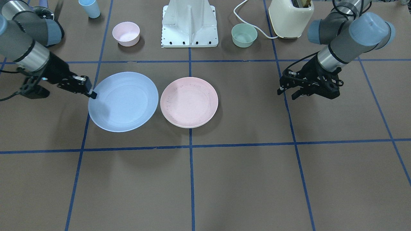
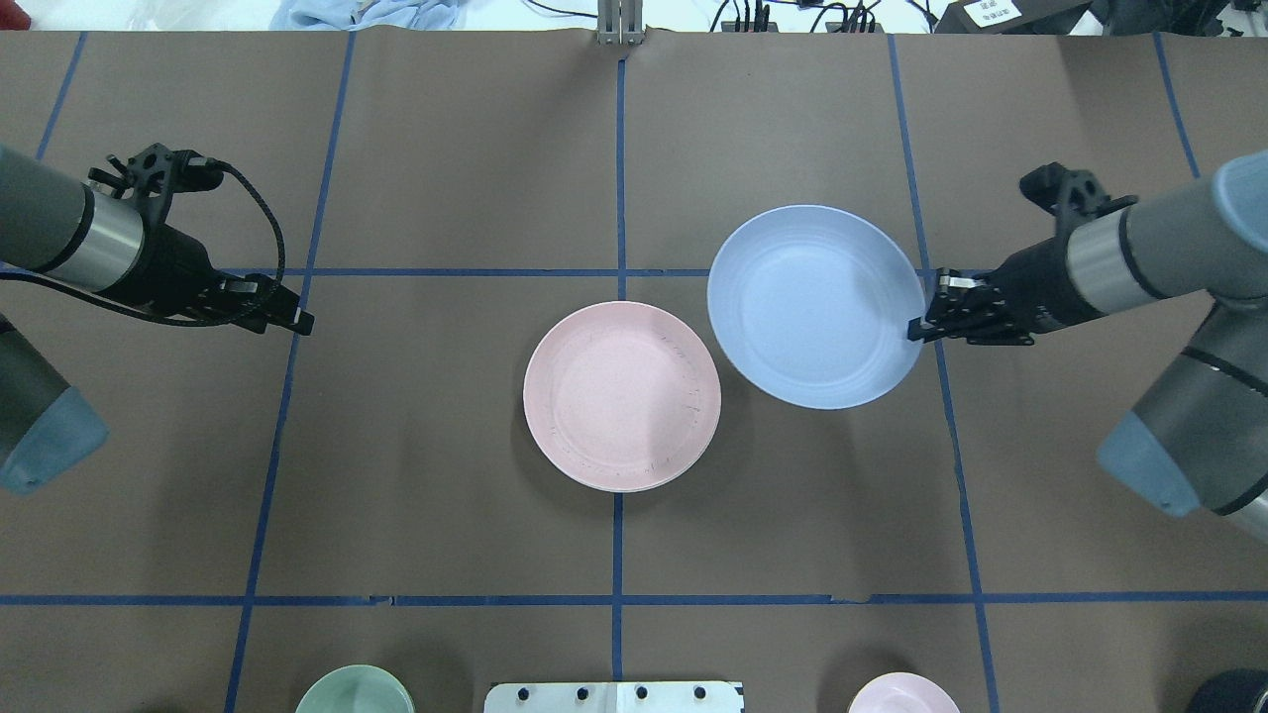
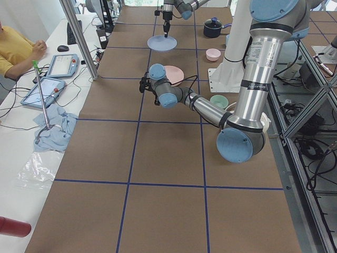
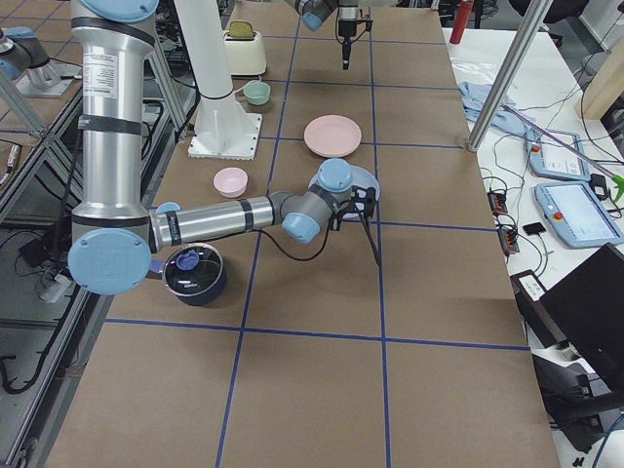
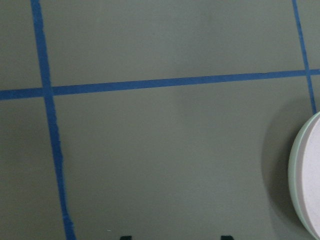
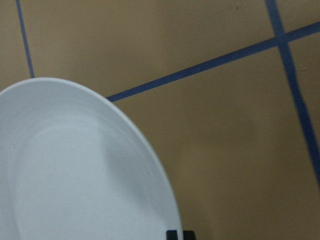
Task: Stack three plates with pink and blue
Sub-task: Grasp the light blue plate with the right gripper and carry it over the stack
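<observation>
My right gripper (image 2: 916,332) is shut on the right rim of the light blue plate (image 2: 812,307) and holds it well above the table, right of centre. In the front view this gripper (image 1: 92,94) pinches the plate's (image 1: 123,101) left edge. The right wrist view shows the plate (image 6: 75,175) filling the lower left. The pale pink plate (image 2: 622,396) lies at the table's centre on top of another plate (image 1: 189,126), of which only the rim shows. My left gripper (image 2: 302,322) is open and empty, far left of the plates.
By the robot base (image 1: 190,24) stand a small pink bowl (image 1: 126,33), a small green bowl (image 1: 244,35), a cream toaster (image 1: 290,17) and a blue cup (image 1: 90,8). A dark pot (image 4: 195,273) sits near my right arm.
</observation>
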You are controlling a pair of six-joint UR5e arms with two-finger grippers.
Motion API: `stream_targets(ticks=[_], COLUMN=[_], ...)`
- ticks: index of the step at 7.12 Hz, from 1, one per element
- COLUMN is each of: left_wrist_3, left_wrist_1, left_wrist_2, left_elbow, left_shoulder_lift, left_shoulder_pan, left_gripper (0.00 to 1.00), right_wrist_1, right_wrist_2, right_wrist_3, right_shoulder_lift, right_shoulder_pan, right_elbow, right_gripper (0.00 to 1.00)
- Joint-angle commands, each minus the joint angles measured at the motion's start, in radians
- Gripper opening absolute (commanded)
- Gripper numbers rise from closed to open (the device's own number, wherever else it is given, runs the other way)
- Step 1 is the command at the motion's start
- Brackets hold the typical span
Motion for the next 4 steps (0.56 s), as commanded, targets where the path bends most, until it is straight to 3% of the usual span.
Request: stream_targets(ticks=[1, 2, 3, 4], left_wrist_3=[0.06, 0.06, 0.06, 0.06], left_wrist_1=[0.0, 0.0, 0.0, 0.0], left_wrist_2=[-0.012, -0.012, -0.01, -0.01], left_elbow=[-0.004, -0.006, -0.004, -0.004], left_shoulder_lift=[0.036, 0.033, 0.033, 0.033], left_shoulder_pan=[-0.026, -0.026, -0.026, -0.026], left_gripper=[0.67, 0.67, 0.67, 0.67], right_wrist_1=[-0.158, -0.314, -0.318, -0.322], right_wrist_2=[-0.084, -0.169, -0.235, -0.236], right_wrist_3=[0.123, 0.124, 0.122, 0.121], right_shoulder_lift=[0.164, 0.238, 0.237, 0.237], right_shoulder_pan=[-0.158, -0.216, -0.285, -0.287], right_elbow=[0.009, 0.01, 0.004, 0.004], right_gripper=[0.0, 0.0, 0.0, 0.0])
